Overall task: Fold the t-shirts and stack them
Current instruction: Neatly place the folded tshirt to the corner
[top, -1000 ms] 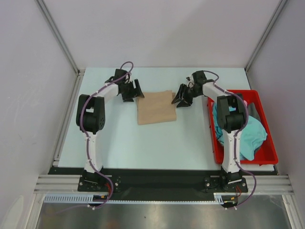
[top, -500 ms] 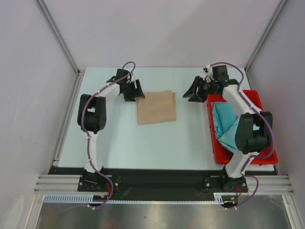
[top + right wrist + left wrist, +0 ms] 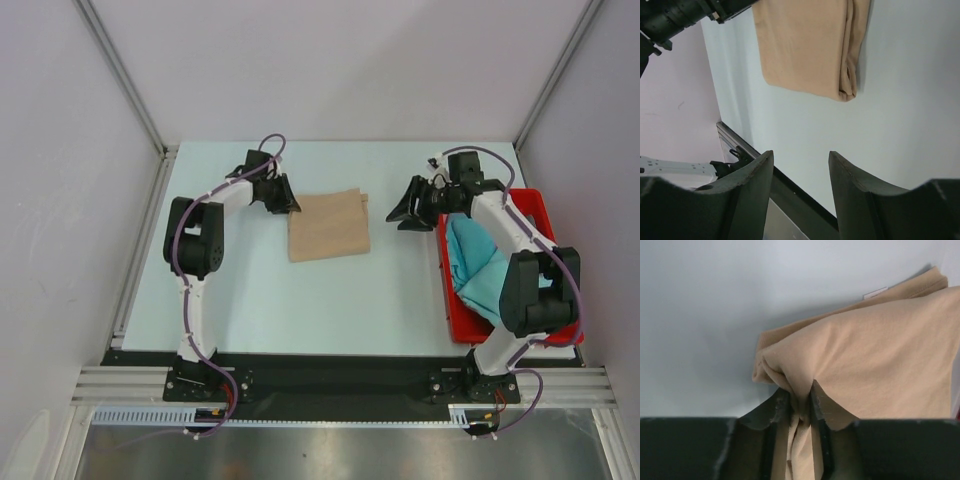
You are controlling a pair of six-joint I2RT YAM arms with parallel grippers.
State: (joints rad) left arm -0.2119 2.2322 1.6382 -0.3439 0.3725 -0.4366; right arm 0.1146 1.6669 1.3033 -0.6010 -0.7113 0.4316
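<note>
A folded tan t-shirt lies mid-table. My left gripper is at its far left corner, and in the left wrist view that gripper is shut on a pinched fold of the tan t-shirt. My right gripper hangs open over the table between the shirt and a red bin; nothing sits between its fingers. The right wrist view shows the tan t-shirt lying apart from it. A teal t-shirt is heaped in the bin.
The red bin stands along the table's right side, close to the right arm. Metal frame posts rise at the back corners. A black rail runs along the near edge by the arm bases.
My left gripper has closed on the tan t-shirt's corner. My right arm swung away from the shirt's right edge toward the bin, and its gripper rose higher over the table.
</note>
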